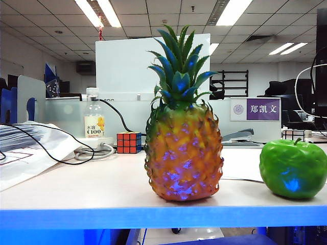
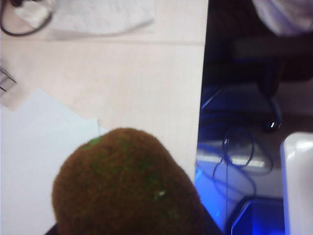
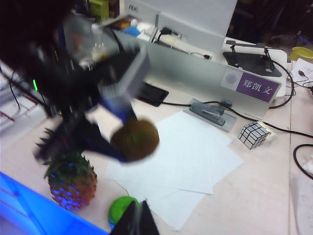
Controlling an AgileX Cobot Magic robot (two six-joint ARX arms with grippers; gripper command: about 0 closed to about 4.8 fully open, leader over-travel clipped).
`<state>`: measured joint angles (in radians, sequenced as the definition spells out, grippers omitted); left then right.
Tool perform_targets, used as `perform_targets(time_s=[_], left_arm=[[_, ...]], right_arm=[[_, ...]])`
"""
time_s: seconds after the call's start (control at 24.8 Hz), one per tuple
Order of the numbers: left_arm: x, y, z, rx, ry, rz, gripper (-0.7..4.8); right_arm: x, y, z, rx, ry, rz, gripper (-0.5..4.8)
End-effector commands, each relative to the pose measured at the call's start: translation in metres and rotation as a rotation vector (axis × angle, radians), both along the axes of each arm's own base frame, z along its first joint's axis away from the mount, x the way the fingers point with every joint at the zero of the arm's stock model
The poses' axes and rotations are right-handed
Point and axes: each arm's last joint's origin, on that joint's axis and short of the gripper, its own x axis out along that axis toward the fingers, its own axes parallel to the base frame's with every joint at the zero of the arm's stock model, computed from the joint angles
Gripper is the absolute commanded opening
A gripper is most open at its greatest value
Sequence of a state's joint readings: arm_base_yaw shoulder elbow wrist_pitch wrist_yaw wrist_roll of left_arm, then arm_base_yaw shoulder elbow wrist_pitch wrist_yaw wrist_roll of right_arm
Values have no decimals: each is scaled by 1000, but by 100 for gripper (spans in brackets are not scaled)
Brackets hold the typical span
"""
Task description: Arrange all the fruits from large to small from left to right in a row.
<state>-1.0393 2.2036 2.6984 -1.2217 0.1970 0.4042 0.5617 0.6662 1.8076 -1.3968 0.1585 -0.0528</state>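
Three fruits to order: pineapple (image 1: 184, 153) stands upright at centre of the exterior view, near the table's front edge; green apple (image 1: 293, 169) sits well apart at lower right of that frame. Kiwi (image 3: 135, 140) is not on the table. It hangs in the air, clamped in the left gripper (image 3: 120, 142), centre-left of the right wrist view, above the white paper sheets (image 3: 186, 166).

Left gripper's jaws stand partly spread, closed around the kiwi; in the left wrist view the fruit (image 2: 127, 186) fills the lower centre and hides the fingers. Likely it is carried high to clear the pineapple's crown on its way past the apple, since the smallest belongs at the far right of the row.

Right gripper (image 3: 139, 220) shows at the bottom centre of its own view, fingers together and empty, high above the table. It seems to be moving out of the way.

Kiwi: fuzzy, brown, oval, faint green flecks. Pineapple: orange-yellow, spiky green crown. Apple: glossy.
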Motion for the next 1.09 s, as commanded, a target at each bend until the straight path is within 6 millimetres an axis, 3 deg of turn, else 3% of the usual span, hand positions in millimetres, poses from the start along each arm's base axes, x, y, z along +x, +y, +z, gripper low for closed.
perform_targets(time_s=[0.04, 0.12, 0.48, 0.69, 1.09], left_arm=[[-15, -20, -19, 78, -17, -13, -5], [-17, -32, -31, 106, -20, -26, -5], [3, -79, -102, 163, -22, -9, -5], [17, -95, -126, 129, -46, -15, -5], [31, -98, -152, 140, 26, -40, -5]], right_arm=[[-14, -9, -1, 75, -30, -15, 17], [-21, -13, -3, 89, -46, -12, 16], [-33, -20, -12, 142, -52, -6, -5], [-22, -13, -19, 122, -1, 7, -5], [-8, -5, -26, 82, 53, -9, -5]])
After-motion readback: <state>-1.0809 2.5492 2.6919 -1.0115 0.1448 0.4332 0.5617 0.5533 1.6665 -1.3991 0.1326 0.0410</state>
